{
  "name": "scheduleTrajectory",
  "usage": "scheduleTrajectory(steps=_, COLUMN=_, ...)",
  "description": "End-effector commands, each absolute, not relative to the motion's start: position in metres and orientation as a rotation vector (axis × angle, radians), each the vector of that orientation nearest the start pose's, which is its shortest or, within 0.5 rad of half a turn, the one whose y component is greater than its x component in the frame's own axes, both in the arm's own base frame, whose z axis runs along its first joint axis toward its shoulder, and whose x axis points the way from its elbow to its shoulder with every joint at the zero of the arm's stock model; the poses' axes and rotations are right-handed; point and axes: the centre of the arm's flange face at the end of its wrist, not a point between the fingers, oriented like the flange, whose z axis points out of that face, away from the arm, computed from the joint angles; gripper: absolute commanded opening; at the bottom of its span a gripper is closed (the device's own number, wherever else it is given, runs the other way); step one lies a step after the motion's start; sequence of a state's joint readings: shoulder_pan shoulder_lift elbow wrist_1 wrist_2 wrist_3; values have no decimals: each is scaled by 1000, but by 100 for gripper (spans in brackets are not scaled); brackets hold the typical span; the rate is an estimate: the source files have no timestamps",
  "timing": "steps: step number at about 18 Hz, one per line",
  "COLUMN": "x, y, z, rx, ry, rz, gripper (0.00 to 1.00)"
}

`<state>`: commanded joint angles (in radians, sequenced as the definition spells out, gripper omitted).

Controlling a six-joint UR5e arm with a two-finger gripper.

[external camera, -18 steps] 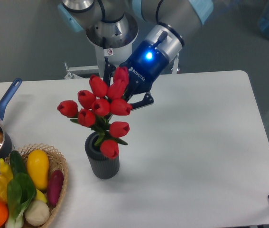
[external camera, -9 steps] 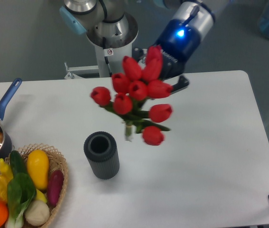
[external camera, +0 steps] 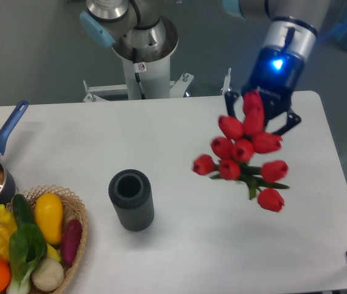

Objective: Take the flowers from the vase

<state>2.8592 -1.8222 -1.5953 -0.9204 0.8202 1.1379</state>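
The bunch of red closed tulip buds on green stems (external camera: 246, 158) is out of the small dark grey ribbed cylindrical vase (external camera: 131, 199) and hangs in the air over the right part of the white worktop (external camera: 179, 147), well apart from the vase. The black two-finger claw (external camera: 265, 116) is closed around the top of the bunch; its fingertips are hidden behind the buds, so the exact contact cannot be seen. The vase stands upright at centre-left with an empty round mouth. Judged from this, the pick-up itself is done; at most a hold or a set-down remains.

Half a second ago the bunch hung just right of and above the vase, near the arm's base at the far edge. Now it has been carried well to the right, and the claw with its blue light has moved with it. The vase has not shifted.
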Motion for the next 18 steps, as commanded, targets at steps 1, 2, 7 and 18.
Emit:
scheduleTrajectory(steps=1, x=-528, y=355, z=420, rx=-2385, ry=5, rz=117, gripper=0)
scheduleTrajectory(steps=2, x=-532, y=347, z=413, rx=-2453, ry=13, rz=158, gripper=0)
scheduleTrajectory(steps=7, x=-557, y=324, z=377, rx=-2736, ry=-45, rz=276, gripper=0)
scheduleTrajectory(steps=18, x=-561, y=371, z=352, rx=-3138, ry=99, rz=340, gripper=0)
